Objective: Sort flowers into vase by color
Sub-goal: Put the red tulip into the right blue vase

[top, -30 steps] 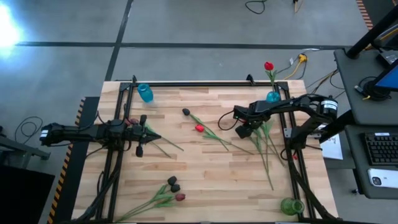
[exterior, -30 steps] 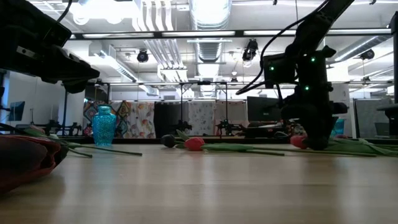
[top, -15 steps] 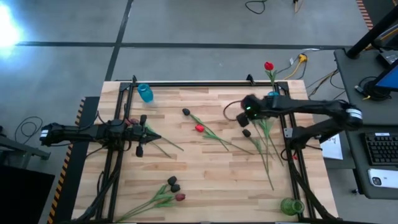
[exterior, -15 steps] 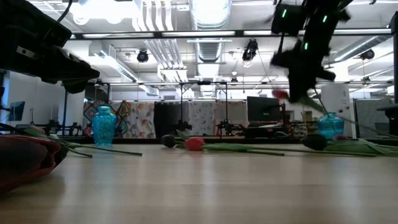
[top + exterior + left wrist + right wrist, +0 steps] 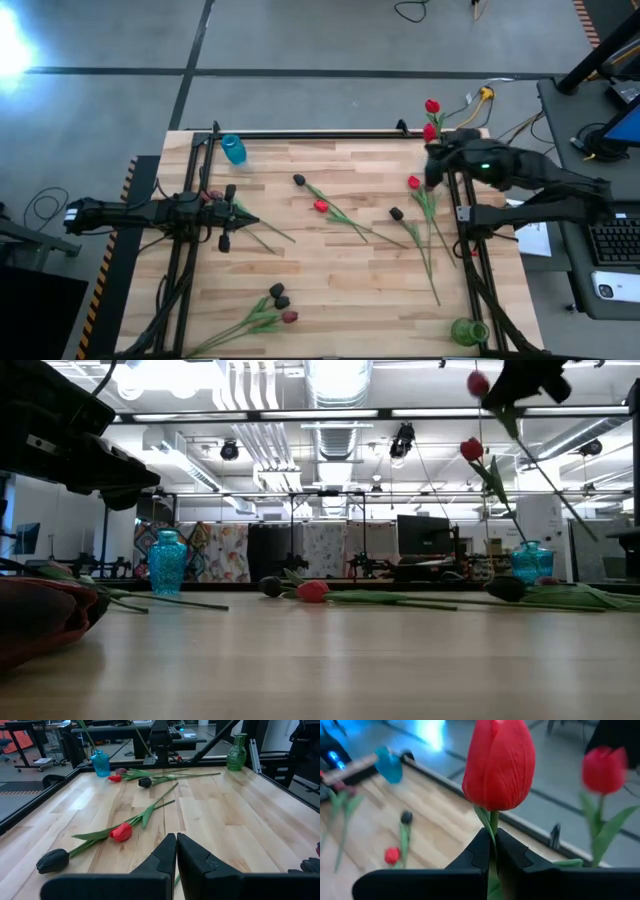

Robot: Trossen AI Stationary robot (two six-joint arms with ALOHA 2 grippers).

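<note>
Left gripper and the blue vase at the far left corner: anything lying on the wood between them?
In the high view, a dark red tulip lies between the left gripper, shut, and the blue vase.

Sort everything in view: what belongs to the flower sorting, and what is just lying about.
Job in hand:
- red tulip gripped in the shut right gripper
- loose tulips, red and dark
- left blue vase, right blue vase, green vase
- left gripper, shut, waiting at the left

Lying about:
- keyboard
- floor cables
</note>
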